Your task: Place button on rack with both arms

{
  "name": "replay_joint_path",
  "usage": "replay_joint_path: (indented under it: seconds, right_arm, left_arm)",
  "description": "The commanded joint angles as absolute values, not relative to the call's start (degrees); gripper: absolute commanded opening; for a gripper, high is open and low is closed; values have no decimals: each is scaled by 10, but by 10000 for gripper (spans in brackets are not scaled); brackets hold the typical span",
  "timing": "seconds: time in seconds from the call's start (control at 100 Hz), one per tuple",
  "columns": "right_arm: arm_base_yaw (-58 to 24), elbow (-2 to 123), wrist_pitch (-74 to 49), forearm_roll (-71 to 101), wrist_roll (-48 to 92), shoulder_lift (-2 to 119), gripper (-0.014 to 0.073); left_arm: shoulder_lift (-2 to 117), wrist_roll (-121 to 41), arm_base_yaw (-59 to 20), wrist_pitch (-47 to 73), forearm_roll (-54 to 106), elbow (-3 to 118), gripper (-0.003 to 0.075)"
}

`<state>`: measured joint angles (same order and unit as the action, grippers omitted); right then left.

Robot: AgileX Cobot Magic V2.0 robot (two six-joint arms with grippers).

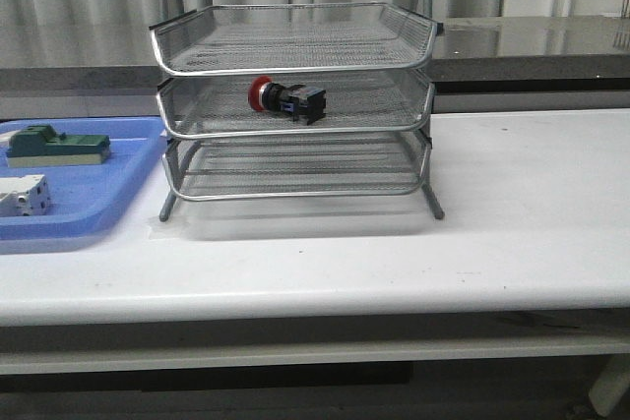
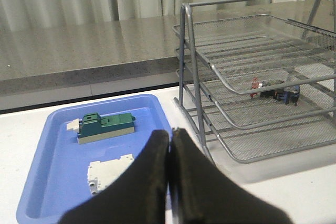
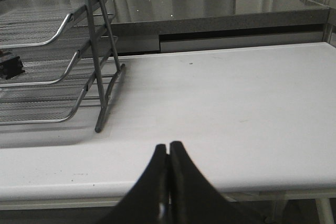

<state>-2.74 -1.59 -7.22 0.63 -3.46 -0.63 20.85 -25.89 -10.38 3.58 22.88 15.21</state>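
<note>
Over on the left of the desk (image 1: 551, 204), a blue tray (image 1: 128, 189) holds a green block (image 1: 54, 145) and a white block (image 1: 22, 194). Beside it stands the rack (image 1: 295, 105), with the button (image 1: 285, 97) lying on its side in the middle tier. Left tool (image 2: 169, 136) and right tool (image 3: 168, 148) both have fingers pressed together, holding nothing.

The right gripper (image 3: 168, 153) hung above the white table (image 3: 236, 108), its fingers pressed together. The wire rack (image 3: 63, 61) stood nearby, a dark object (image 3: 9, 65) on its middle tier.
</note>
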Motion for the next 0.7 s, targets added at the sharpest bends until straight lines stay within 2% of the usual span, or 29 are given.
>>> replay_joint_path:
  seconds: [0.0,0.34,0.69]
  right_arm:
    - [-24,-6,-23,0,-33,-16,-57]
    - [-24,-6,-23,0,-33,-16,-57]
    - [-24,-6,-23,0,-33,-16,-57]
  left_arm:
    - [211,-252,-101,-21,210,168,-20]
    - [202,33,-26,-23,-30,137,-20]
    - [44,48,19,-19,-52,42,-20]
